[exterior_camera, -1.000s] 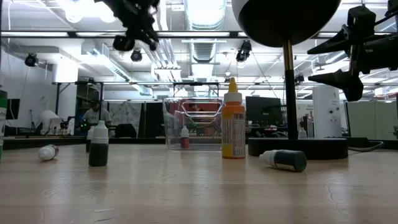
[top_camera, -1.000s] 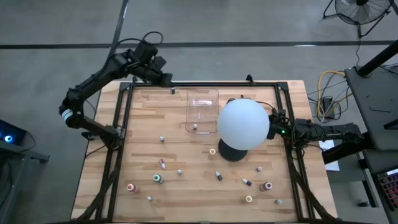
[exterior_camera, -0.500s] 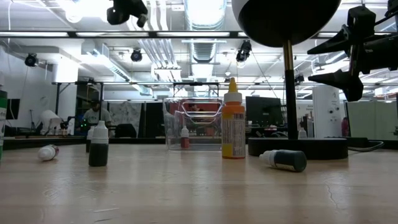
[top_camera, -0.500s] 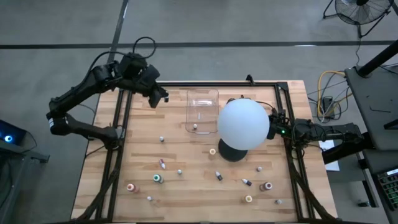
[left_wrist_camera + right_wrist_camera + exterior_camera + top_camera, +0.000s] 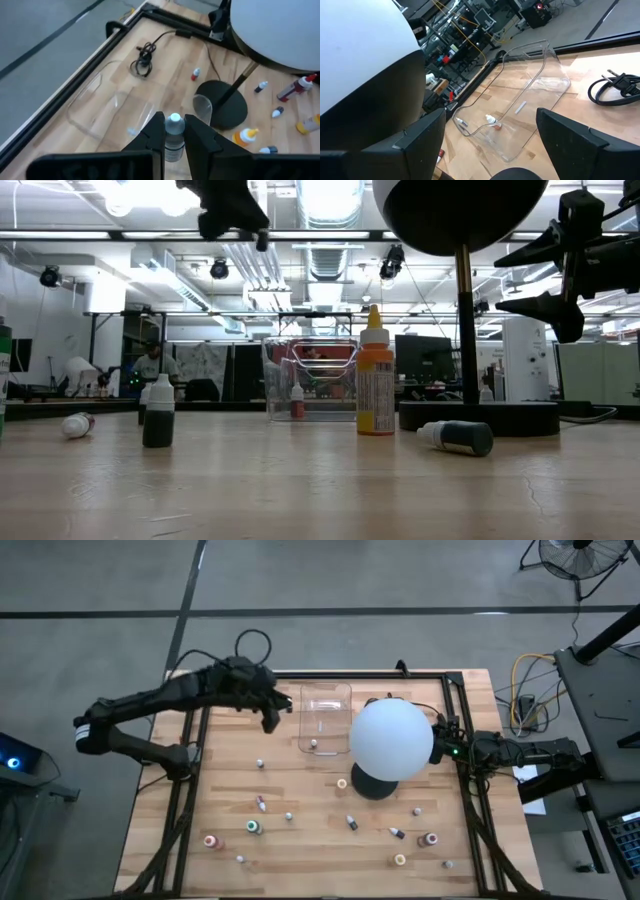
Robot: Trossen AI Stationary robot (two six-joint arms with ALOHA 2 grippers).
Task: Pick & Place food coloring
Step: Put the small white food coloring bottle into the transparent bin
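From above, the left claw (image 5: 272, 718) hangs just beside the clear tray (image 5: 325, 718), one small bottle (image 5: 313, 744) inside it; others lie scattered on the bench (image 5: 300, 840); the white globe (image 5: 391, 738) hides the right claw; at bench level, an orange bottle (image 5: 375, 385) stands before the tray; the left wrist shows fingers (image 5: 152, 137) pinching a white-capped vial (image 5: 173, 135), its label unreadable; the right wrist shows its own fingers (image 5: 422, 137) spread wide.

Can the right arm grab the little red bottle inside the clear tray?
Probably not easily. The right gripper waits open behind the big white globe, which stands between it and the clear tray holding the little red bottle.
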